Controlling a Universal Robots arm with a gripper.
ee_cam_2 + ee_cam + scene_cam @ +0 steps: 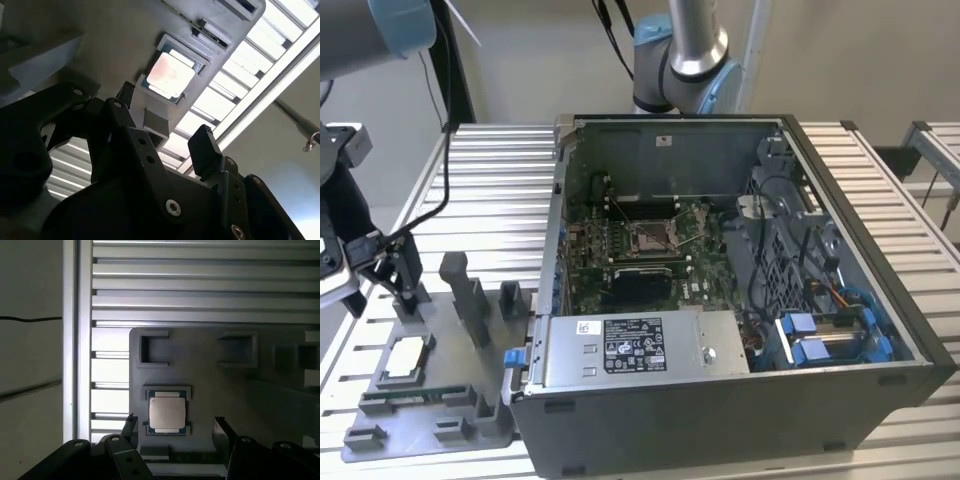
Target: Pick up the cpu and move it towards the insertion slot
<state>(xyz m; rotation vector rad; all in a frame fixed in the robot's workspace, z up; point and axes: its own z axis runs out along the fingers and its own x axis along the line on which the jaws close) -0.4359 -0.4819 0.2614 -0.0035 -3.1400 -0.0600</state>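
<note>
First wrist view: the black gripper [175, 426], fingers spread and empty, is held over the silvery square cpu [167, 412], seated in a recess of the grey plastic tray [210, 385] at the exterior view's left. Squared, centred contact on opposite edges is judged essential.

My pincer [175, 426] is matte black with silver screws [173, 207]; my arm [692, 45] is grey with pale blue caps [400, 20].

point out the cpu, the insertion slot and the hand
cpu [167, 411], first wrist view, middle of its silvery top
insertion slot [650, 237], exterior view, brownish centre of the socket
hand [174, 423], first wrist view, midway between its open fingertips
</note>
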